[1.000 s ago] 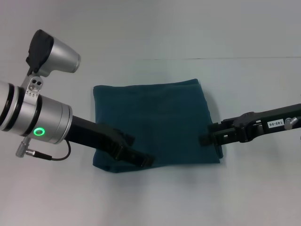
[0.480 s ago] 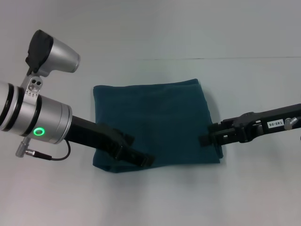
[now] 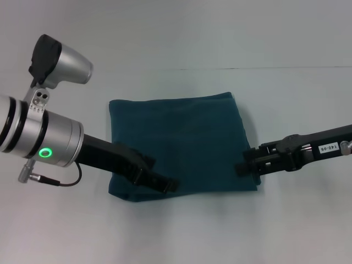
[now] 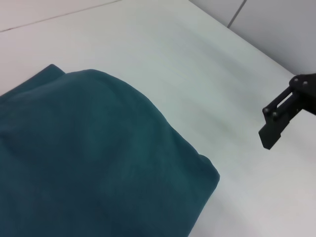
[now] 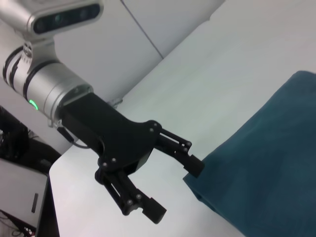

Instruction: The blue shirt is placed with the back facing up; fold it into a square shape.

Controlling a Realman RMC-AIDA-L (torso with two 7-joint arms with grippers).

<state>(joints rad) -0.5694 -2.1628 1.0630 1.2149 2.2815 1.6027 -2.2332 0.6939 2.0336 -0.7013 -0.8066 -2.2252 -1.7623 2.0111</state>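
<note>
The blue shirt point(image 3: 179, 143) lies folded into a rough square on the white table point(image 3: 286, 99). It also shows in the left wrist view point(image 4: 84, 163) and the right wrist view point(image 5: 276, 163). My left gripper point(image 3: 159, 175) is over the shirt's near left corner. The right wrist view shows it point(image 5: 173, 190) open and empty, with one fingertip point(image 5: 193, 166) at the shirt's edge. My right gripper point(image 3: 245, 168) hovers at the shirt's near right edge. In the left wrist view it point(image 4: 276, 123) stands apart from the fabric.
A faint seam point(image 3: 264, 68) crosses the table at the back. The white table surrounds the shirt on all sides. A grey wall point(image 5: 148, 24) and dark equipment point(image 5: 19, 187) show beyond the table edge in the right wrist view.
My right gripper has shifted slightly toward me and to the right along the shirt's edge. The left arm and the shirt have hardly moved.
</note>
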